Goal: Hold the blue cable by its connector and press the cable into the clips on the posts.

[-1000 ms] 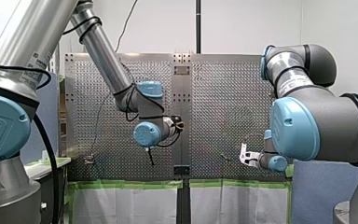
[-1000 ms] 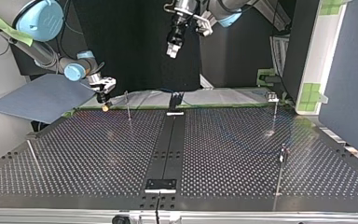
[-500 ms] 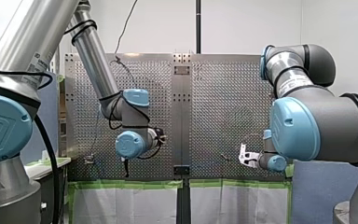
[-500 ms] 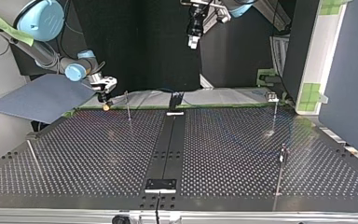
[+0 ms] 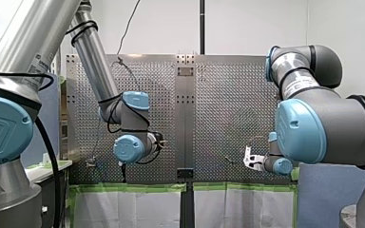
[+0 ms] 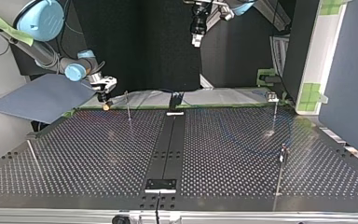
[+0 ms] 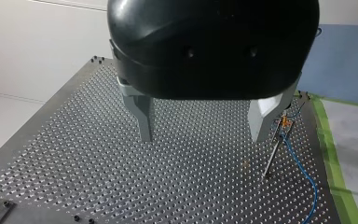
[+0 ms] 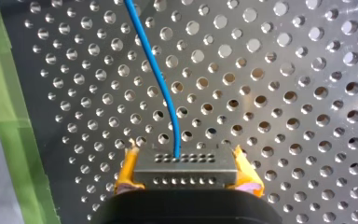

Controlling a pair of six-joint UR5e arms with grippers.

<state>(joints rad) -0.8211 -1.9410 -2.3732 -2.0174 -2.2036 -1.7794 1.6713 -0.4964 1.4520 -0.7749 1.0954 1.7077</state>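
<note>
Right claw (image 8: 186,160) pinches the connector (image 8: 186,176) on the blue cable (image 8: 161,79); left claw (image 7: 203,127) hangs wide open, empty. Next job, I reckon: pressing cable into the clip on a post (image 7: 271,158).

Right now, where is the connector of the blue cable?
In the right wrist view, the connector sits between my right arm's jaws, in front of the perforated panel, near its green tape.

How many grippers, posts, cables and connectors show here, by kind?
Grippers: 2, the left gripper and the right gripper
Posts: 4
Cable: 1
Connector: 1
Total: 8
</note>
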